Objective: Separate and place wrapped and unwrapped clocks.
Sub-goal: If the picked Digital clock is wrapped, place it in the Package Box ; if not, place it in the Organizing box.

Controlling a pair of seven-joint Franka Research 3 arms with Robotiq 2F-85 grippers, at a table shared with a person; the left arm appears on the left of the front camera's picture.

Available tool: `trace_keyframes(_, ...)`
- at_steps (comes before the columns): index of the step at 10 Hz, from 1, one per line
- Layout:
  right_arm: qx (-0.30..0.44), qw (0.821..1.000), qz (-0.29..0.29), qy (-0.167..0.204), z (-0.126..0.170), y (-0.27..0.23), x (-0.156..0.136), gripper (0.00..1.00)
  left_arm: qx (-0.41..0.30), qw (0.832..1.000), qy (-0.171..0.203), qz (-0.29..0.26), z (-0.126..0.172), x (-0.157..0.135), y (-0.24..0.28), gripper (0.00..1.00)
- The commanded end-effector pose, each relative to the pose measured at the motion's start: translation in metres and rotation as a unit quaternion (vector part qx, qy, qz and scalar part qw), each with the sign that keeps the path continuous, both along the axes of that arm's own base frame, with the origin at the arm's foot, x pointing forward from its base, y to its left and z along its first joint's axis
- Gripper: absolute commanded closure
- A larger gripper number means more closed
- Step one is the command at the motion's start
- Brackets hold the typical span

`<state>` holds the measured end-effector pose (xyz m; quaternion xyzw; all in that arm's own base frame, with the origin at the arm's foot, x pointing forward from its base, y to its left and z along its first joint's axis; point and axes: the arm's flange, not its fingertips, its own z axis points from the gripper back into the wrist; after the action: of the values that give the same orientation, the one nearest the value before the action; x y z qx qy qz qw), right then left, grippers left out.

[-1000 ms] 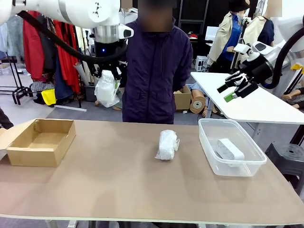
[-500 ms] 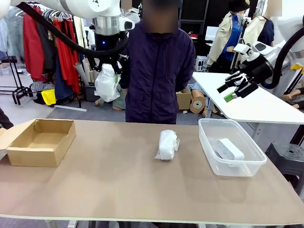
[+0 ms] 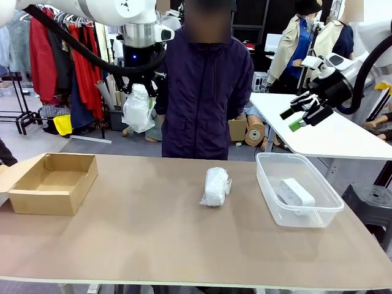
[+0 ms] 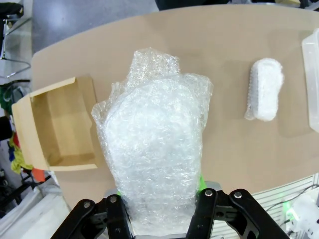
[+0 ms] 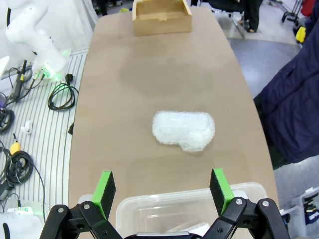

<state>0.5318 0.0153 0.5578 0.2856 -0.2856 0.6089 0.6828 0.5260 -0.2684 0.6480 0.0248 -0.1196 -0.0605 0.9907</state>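
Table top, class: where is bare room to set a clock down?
Bare: the wide stretch between the cardboard box and the wrapped clock, and the near strip of table. Tighter: between that clock and the clear tub.

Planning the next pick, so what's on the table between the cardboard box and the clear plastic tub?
One wrapped clock, nearer the plastic tub than the cardboard box; the rest is bare tabletop. The front view shows it.

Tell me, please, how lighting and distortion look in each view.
Front view: soft, even light, faint shadow under the lying wrapped clock. Left wrist view: the held wrapped clock looms large and bright; the table edge bows. Right wrist view: sharp, evenly lit.
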Motion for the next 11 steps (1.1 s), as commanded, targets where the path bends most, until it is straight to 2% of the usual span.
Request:
trace_keyframes(1, 0.001, 1.000, 0.002, -0.001, 0.003, 0.000, 0.000, 0.00, -0.001, 1.000, -0.007, 0.000, 0.002, -0.004, 0.002, 1.00)
trace_keyframes(6, 0.001, 1.000, 0.002, -0.001, 0.003, 0.000, 0.000, 0.00, 0.000, 1.000, 0.000, 0.000, 0.000, 0.000, 0.000, 1.00)
trace_keyframes(7, 0.001, 1.000, 0.002, -0.001, 0.003, 0.000, 0.000, 0.00, 0.017, 0.999, 0.010, 0.049, 0.004, -0.007, 0.008, 1.00)
trace_keyframes(9, 0.001, 1.000, 0.002, -0.001, 0.003, 0.000, 0.000, 0.00, 0.029, 0.999, 0.015, 0.010, 0.003, -0.016, 0.036, 1.00)
trace_keyframes(10, 0.001, 1.000, 0.002, -0.001, 0.003, 0.000, 0.000, 0.00, 0.026, 0.998, 0.031, 0.038, -0.004, -0.020, 0.052, 1.00)
trace_keyframes(11, 0.001, 1.000, 0.002, -0.001, 0.003, 0.000, 0.000, 0.00, 0.029, 0.998, 0.042, 0.035, -0.011, -0.025, 0.070, 1.00)
